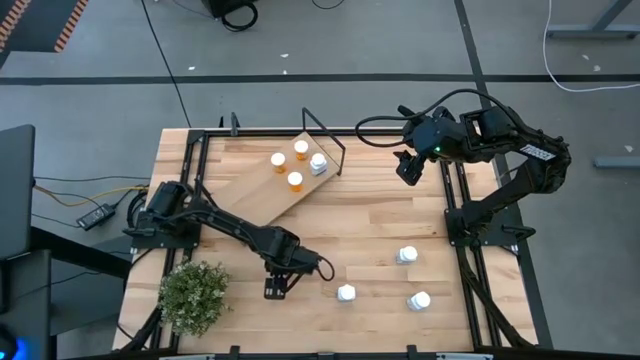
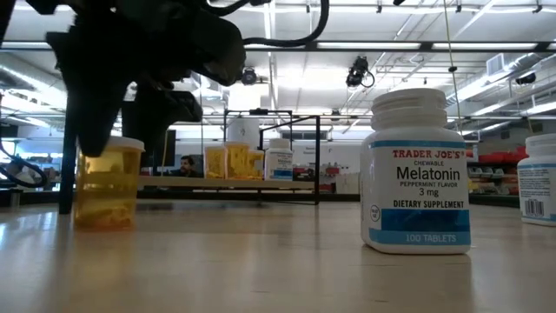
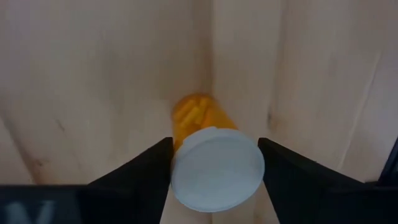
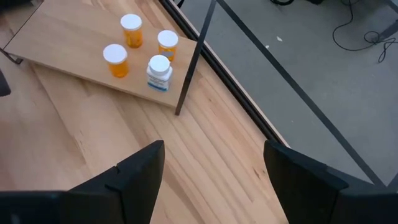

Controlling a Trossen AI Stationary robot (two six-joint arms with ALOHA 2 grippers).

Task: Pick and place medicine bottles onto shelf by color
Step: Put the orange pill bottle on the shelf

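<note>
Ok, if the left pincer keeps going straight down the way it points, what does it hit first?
The orange bottle: its white cap sits between the open left pincer fingers, which straddle it. Beyond the bottle lies the tabletop, though depth is hard to judge.

Left hand (image 1: 277, 287) low, fingers spread — wrist pointing down; right hand (image 1: 407, 168) raised, fingers apart.

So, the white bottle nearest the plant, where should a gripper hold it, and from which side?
Probably from straight above, fingers closing across the round body just under the cap. The white bottle stands upright with bare table all around it. The left gripper is close but already straddles an orange bottle.
</note>
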